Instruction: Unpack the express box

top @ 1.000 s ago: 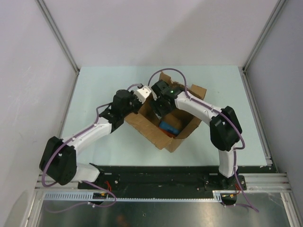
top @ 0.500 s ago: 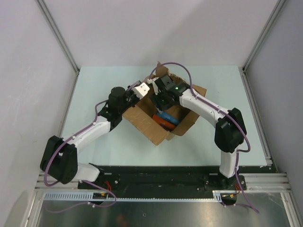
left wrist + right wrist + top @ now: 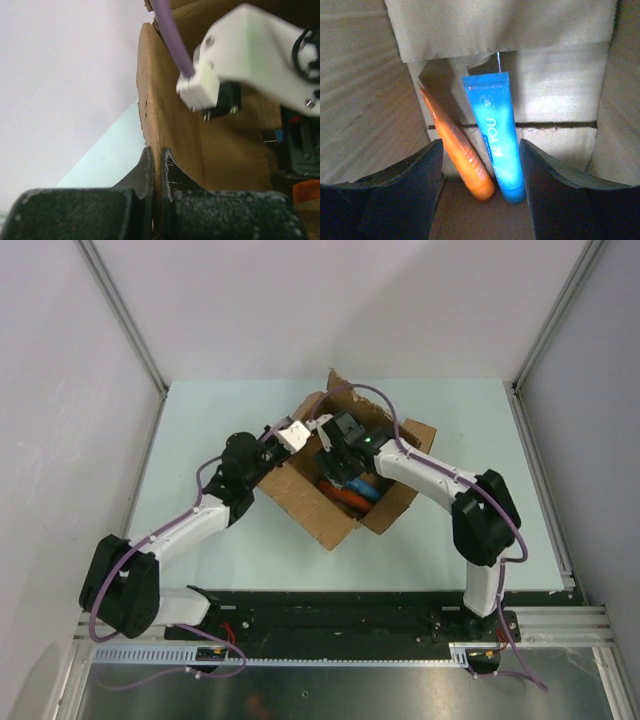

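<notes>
A: Where was the brown corrugated cardboard express box (image 3: pixel 308 505), and was it open?

B: It stood on the pale green desk (image 3: pixel 200 420), close to the middle and a little toward 12 o'clock. Its top flaps were up, so I judged the opening part as done.

A: What did the left claw (image 3: pixel 156 152) do?

B: It was closed tightly on the cardboard edge at the 10 o'clock side of the box, with the thin wall pinched between its two fingers. It seemed to steady the box.

A: And the right claw (image 3: pixel 480 150)?

B: It was inside the box, coming from the 4 o'clock side. Its fingers stood wide apart and had hold of nothing. Below it lay a slim orange plastic tube (image 3: pixel 457 150) and a blue plastic tube (image 3: pixel 497 145) with white letters. They touched side by side, with the orange one on the 9 o'clock side in the wrist view.

A: So what was left?

B: In my judgement, the main part. Neither tube was lifted out yet, and nothing lay on the desk beside the box. If more things were deeper inside, I could not tell.
</notes>
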